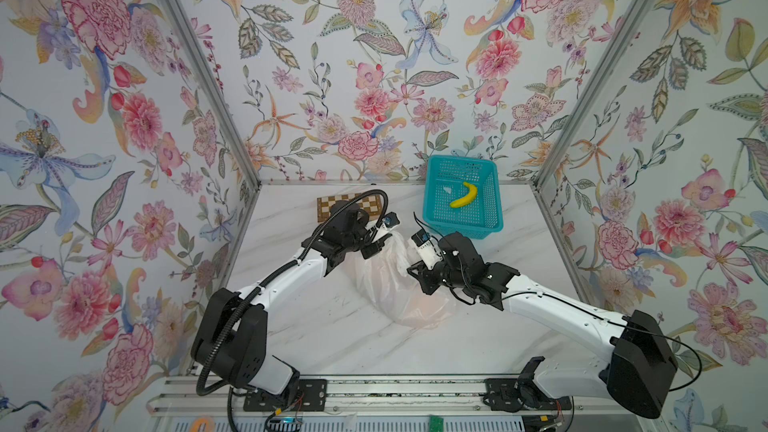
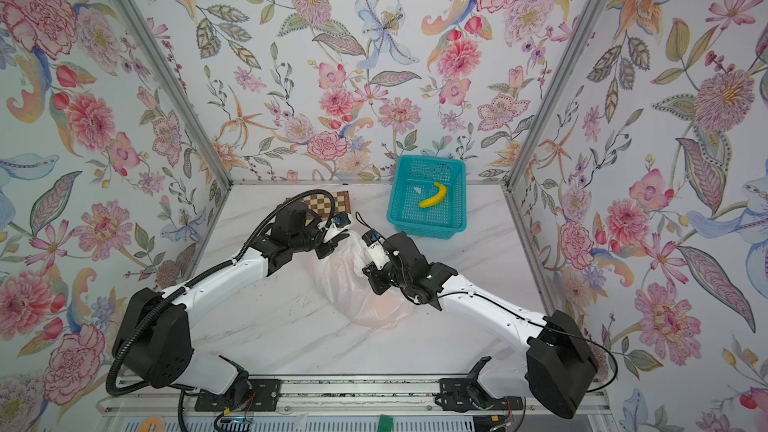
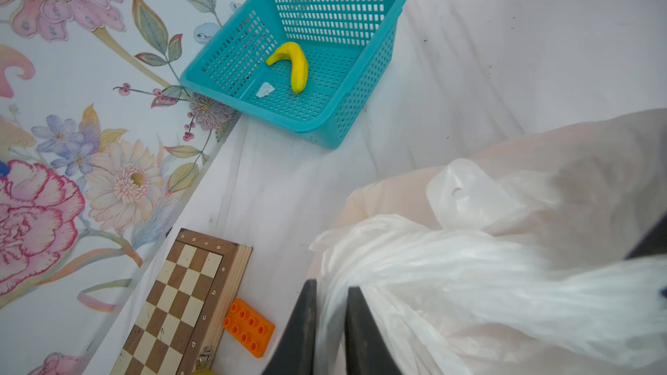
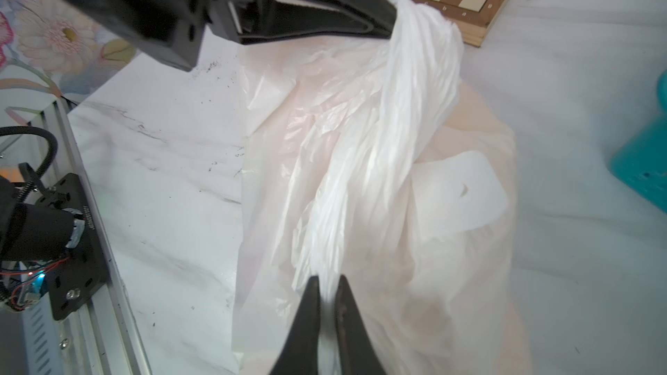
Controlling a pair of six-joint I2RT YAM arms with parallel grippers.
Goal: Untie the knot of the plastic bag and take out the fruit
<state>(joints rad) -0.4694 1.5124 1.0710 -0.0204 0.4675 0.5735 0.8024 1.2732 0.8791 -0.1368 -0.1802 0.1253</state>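
White plastic bag point(image 1: 401, 292) is lying slumped and crinkled near the middle of a white marble-patterned table point(image 1: 307, 326) in both top views. Floral wallpaper point(image 1: 104, 118) is covering the three walls that are enclosing the table. An aluminium rail point(image 1: 395, 394) is running along the near edge and carrying both arm bases. A teal basket point(image 1: 461, 230) is standing at the far side by the back wall, holding a yellow banana point(image 1: 463, 195) and a small pale scrap. A wooden chessboard point(image 1: 326, 206) is lying to the basket's left, partly hidden under the left arm, and an orange studded block point(image 3: 249, 326) is sitting just beside it in the left wrist view. The left gripper point(image 3: 330, 283) is reaching over the bag's far end and clenching one end of a twisted white gather point(image 4: 379, 131) of the plastic. The right gripper point(image 4: 327, 279) is pinching the other end, its jaws nearly together with film between them. The gather is stretching between the two grippers above the bag's flatter, faintly pinkish body. A flat handle flap point(image 4: 458, 189) with a small cut-out is lying just beside it. The film is hiding whatever the bag is holding.
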